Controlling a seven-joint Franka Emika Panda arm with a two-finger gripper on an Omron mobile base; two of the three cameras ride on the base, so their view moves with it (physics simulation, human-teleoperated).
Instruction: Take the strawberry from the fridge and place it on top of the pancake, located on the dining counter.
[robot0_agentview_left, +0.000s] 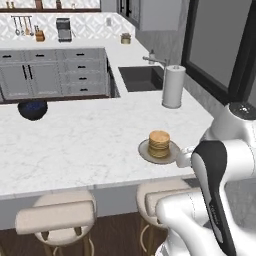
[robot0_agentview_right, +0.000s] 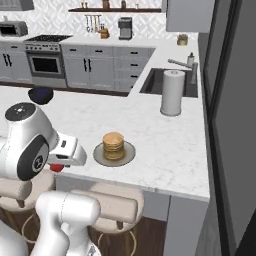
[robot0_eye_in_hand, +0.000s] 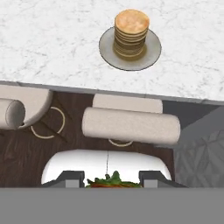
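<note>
Nearest the hand camera, the strawberry is seen with its green leaves between the two dark fingertips; the jaws are clamped on it. In the right base view the strawberry shows as a red spot under the gripper, held off the near edge of the tabletop, above a stool.

Below the gripper, two padded stools are lined up against the grey side of the tabletop; one stool is seen directly ahead in the hand view, over a dark wooden floor.

Further on, a stack of pancakes is set on a grey plate near the front edge of the white marble tabletop. The strawberry is held apart from the pancakes, short of them and to their left in the right base view.

Beyond the plate, a paper towel roll stands upright beside a dark sink. A dark blue bowl is seen at the far left edge. Grey cabinets are ranged along the back wall.
</note>
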